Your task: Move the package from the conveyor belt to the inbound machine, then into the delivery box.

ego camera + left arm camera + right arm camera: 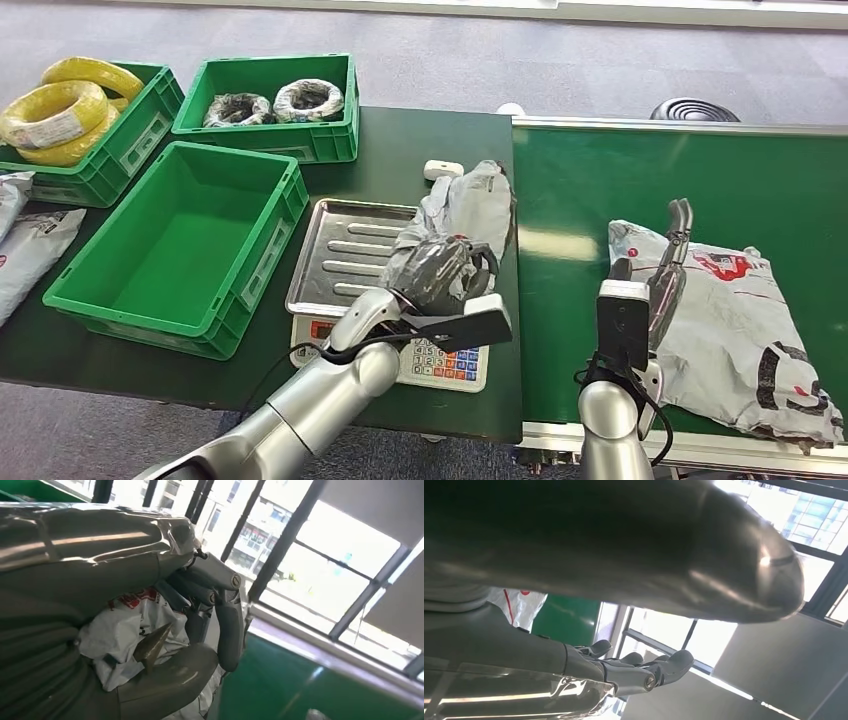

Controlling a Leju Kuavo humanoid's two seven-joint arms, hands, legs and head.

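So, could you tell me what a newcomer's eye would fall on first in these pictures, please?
Probably the left robot hand gripping a crumpled grey package over the scale's metal tray at the centre. Next, a larger grey package lying on the green conveyor belt, with the right robot hand raised beside it. The empty green crate on the left also stands out.

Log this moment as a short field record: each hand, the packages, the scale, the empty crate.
left hand: grips a grey package above the scale tray
right hand: over the conveyor belt, fingers extended, holding nothing, beside the second package
second package: lies flat on the belt
scale: between the belt and the empty crate, keypad facing the robot
empty crate: green, nothing inside
other crates: one with yellow coils, one with dark coils
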